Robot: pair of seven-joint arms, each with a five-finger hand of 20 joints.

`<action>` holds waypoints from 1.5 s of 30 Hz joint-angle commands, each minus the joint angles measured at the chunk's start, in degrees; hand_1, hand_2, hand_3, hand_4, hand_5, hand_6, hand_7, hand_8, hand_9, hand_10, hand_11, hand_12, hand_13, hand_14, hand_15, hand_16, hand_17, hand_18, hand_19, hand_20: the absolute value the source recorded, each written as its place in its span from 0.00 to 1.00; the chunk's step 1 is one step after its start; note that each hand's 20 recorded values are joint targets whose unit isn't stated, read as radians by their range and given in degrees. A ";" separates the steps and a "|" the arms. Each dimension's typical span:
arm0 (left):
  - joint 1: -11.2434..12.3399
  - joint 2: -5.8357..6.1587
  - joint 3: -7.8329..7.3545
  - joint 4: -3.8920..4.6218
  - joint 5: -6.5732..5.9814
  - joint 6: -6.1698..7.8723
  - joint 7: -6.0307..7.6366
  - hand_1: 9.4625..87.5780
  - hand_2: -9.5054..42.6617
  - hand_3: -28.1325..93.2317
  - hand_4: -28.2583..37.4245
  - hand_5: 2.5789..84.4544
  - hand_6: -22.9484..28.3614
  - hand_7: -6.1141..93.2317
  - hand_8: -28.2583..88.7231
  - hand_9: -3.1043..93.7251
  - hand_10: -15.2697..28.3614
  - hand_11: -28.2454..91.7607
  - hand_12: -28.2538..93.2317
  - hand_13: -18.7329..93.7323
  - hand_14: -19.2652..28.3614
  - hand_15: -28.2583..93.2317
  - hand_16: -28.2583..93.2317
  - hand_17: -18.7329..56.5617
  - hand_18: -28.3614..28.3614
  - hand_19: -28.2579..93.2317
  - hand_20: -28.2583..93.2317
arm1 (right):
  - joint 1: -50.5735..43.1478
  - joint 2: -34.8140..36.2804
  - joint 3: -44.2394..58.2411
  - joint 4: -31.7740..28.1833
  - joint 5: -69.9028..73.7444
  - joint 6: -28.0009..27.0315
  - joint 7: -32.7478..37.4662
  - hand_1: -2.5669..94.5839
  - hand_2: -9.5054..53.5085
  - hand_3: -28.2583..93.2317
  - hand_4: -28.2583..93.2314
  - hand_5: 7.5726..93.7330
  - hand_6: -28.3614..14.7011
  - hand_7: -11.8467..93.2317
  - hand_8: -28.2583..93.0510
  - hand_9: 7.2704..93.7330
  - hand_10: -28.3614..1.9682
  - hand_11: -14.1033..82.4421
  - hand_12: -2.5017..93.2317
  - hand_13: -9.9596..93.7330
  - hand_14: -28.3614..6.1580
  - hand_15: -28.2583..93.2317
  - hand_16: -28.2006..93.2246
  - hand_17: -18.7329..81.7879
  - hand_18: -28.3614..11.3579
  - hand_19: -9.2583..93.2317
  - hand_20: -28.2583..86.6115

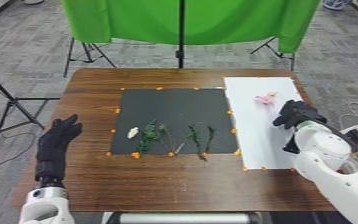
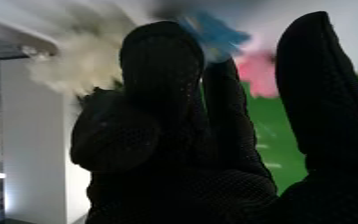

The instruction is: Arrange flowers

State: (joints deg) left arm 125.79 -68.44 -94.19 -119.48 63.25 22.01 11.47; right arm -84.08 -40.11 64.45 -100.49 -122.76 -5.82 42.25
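In the head view, my right hand (image 1: 298,115) is over the white sheet, just right of some pink flowers (image 1: 265,99). A white flower (image 1: 133,132) and several green stems (image 1: 146,139) lie on the dark mat. My left hand (image 1: 62,134) is open left of the mat. In the right wrist view, my right hand (image 2: 202,185) has its fingers partly curled, with white flowers (image 2: 82,65), a blue flower (image 2: 215,35) and a pink flower (image 2: 257,74) beyond them. Whether it touches any stem is unclear.
The dark mat (image 1: 171,107) has orange markers along its edges, and the white sheet (image 1: 257,145) lies to its right on the wooden table (image 1: 158,182). A green cloth (image 1: 131,20) hangs on stands behind the table.
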 commanded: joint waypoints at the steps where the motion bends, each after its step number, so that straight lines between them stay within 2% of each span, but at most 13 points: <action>1: 0.73 -0.64 -0.20 -0.17 0.04 -0.81 -0.93 0.12 0.35 0.71 0.00 0.54 0.54 0.18 0.19 0.49 0.68 0.39 0.33 0.44 0.77 0.44 0.24 0.25 0.74 0.33 0.40 | -1.27 -1.13 -2.74 2.35 -2.64 5.93 0.37 0.49 0.00 0.74 0.10 0.57 0.66 0.21 0.17 0.72 0.41 0.29 0.23 0.93 0.68 0.68 0.50 0.79 0.43 1.00 0.67; 3: 0.78 -0.73 -0.23 -0.23 -0.07 -0.59 -0.86 0.12 0.35 0.71 0.00 0.54 0.54 0.18 0.19 0.49 0.68 0.39 0.33 0.43 0.77 0.44 0.24 0.25 0.74 0.33 0.40 | -1.27 -1.23 -3.82 3.29 -3.98 10.17 -0.33 0.55 0.00 0.75 0.10 0.64 0.65 0.23 0.16 0.76 0.43 0.30 0.22 0.95 0.71 0.69 0.50 0.82 0.47 1.00 0.66; 6: 1.05 -0.79 -0.42 -0.41 -0.09 -0.48 -0.79 0.12 0.35 0.71 0.00 0.54 0.54 0.18 0.19 0.49 0.68 0.39 0.33 0.43 0.77 0.44 0.24 0.25 0.74 0.33 0.40 | -1.30 -1.11 -4.29 3.48 -4.27 15.73 -1.54 0.65 0.00 0.68 0.10 0.74 0.61 0.24 0.28 0.87 0.53 0.23 0.33 0.97 0.75 0.68 0.51 0.85 0.50 1.00 0.66; 9: 1.29 -0.76 -0.65 -0.50 -0.02 -0.46 -0.98 0.12 0.35 0.71 0.00 0.55 0.54 0.18 0.19 0.49 0.68 0.39 0.33 0.44 0.77 0.44 0.24 0.25 0.74 0.33 0.40 | -1.12 -0.39 -3.75 2.29 -1.36 18.28 -2.88 0.70 0.00 0.66 0.10 0.83 0.61 0.27 0.31 0.94 0.57 0.21 0.37 0.99 0.77 0.68 0.52 0.87 0.52 1.00 0.66; 16: 1.70 -1.06 -0.79 -0.71 -0.06 -0.22 -1.01 0.13 0.34 0.71 0.00 0.54 0.54 0.18 0.19 0.49 0.68 0.39 0.33 0.43 0.77 0.44 0.24 0.25 0.74 0.33 0.40 | -1.30 0.39 1.34 -7.06 -2.52 19.19 -3.99 0.72 0.00 0.65 0.11 0.84 0.61 0.27 0.31 0.96 0.56 0.21 0.38 1.00 0.76 0.67 0.52 0.87 0.53 1.00 0.65; 20: 2.09 -0.88 -1.04 -0.73 -0.53 0.93 -0.22 0.13 0.34 0.71 0.00 0.55 0.54 0.18 0.19 0.49 0.68 0.39 0.33 0.43 0.77 0.44 0.24 0.25 0.74 0.33 0.40 | 7.93 -1.72 -3.42 -11.17 -0.36 23.16 -7.90 0.72 0.00 0.65 0.11 0.85 0.60 0.27 0.31 0.96 0.56 0.21 0.38 1.00 0.76 0.68 0.52 0.87 0.53 1.00 0.65; 23: 2.00 -0.74 -0.77 -0.71 -0.66 1.33 0.23 0.13 0.34 0.71 0.00 0.55 0.54 0.18 0.19 0.49 0.68 0.39 0.33 0.44 0.77 0.44 0.24 0.25 0.74 0.33 0.40 | 17.71 -5.42 -11.48 -11.12 3.45 23.53 -12.47 0.72 0.00 0.65 0.12 0.85 0.60 0.26 0.32 0.97 0.56 0.21 0.38 1.00 0.77 0.68 0.52 0.88 0.53 1.00 0.66; 31: 0.44 0.00 0.56 -0.11 -0.42 0.39 0.04 0.13 0.36 0.69 0.00 0.55 0.54 0.18 0.19 0.50 0.68 0.39 0.33 0.44 0.77 0.44 0.24 0.25 0.74 0.33 0.40 | 38.98 -21.04 -33.69 3.10 10.56 18.34 -19.96 0.71 0.00 0.65 0.12 0.85 0.61 0.26 0.32 0.97 0.57 0.21 0.39 1.00 0.77 0.68 0.52 0.88 0.53 1.00 0.67; 34: -0.11 0.37 0.60 -0.01 -0.11 0.12 -0.19 0.13 0.36 0.69 0.00 0.55 0.54 0.18 0.19 0.50 0.69 0.39 0.33 0.44 0.78 0.44 0.24 0.25 0.74 0.33 0.40 | 41.84 -25.05 -37.76 7.44 11.73 14.82 -19.07 0.71 0.00 0.65 0.11 0.85 0.61 0.26 0.32 0.96 0.57 0.21 0.39 1.00 0.77 0.69 0.52 0.88 0.52 1.00 0.67; 37: -0.27 0.73 0.88 0.09 -0.61 1.00 0.67 0.13 0.37 0.69 0.00 0.55 0.54 0.18 0.19 0.50 0.68 0.39 0.33 0.44 0.78 0.44 0.23 0.25 0.74 0.33 0.40 | 43.78 -27.91 -41.29 11.80 12.85 12.52 -19.06 0.71 0.00 0.66 0.11 0.85 0.62 0.27 0.31 0.96 0.57 0.21 0.39 1.00 0.77 0.69 0.52 0.88 0.52 1.00 0.68; 41: -0.07 0.26 0.67 0.04 -0.75 1.00 0.61 0.12 0.37 0.69 0.00 0.55 0.54 0.18 0.19 0.50 0.69 0.39 0.33 0.44 0.77 0.44 0.23 0.25 0.74 0.33 0.40 | 44.27 -31.06 -43.42 17.44 12.04 10.52 -18.73 0.71 0.00 0.66 0.11 0.84 0.62 0.27 0.31 0.96 0.58 0.20 0.38 1.00 0.77 0.69 0.52 0.88 0.52 1.00 0.68; 44: 0.68 -0.07 0.52 -0.37 -0.77 1.32 0.54 0.12 0.37 0.69 0.00 0.55 0.54 0.18 0.19 0.50 0.69 0.39 0.33 0.44 0.77 0.44 0.23 0.25 0.74 0.33 0.40 | 43.59 -32.39 -43.56 20.30 11.69 8.39 -18.32 0.70 0.00 0.66 0.11 0.84 0.63 0.27 0.31 0.96 0.58 0.20 0.38 1.00 0.77 0.68 0.52 0.88 0.52 1.00 0.68; 45: 1.90 -0.14 0.31 -0.86 -0.93 1.48 1.28 0.12 0.37 0.69 0.00 0.55 0.54 0.18 0.19 0.50 0.69 0.39 0.33 0.44 0.78 0.44 0.23 0.25 0.74 0.33 0.40 | 43.29 -32.12 -44.04 19.81 11.78 7.67 -17.48 0.70 0.00 0.66 0.11 0.84 0.63 0.27 0.31 0.96 0.58 0.20 0.38 1.00 0.77 0.68 0.52 0.87 0.52 1.00 0.68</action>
State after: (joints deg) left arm 125.36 -67.78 -93.44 -119.76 62.89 22.69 12.18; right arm -40.28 -68.82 20.83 -84.27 -110.08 5.21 23.33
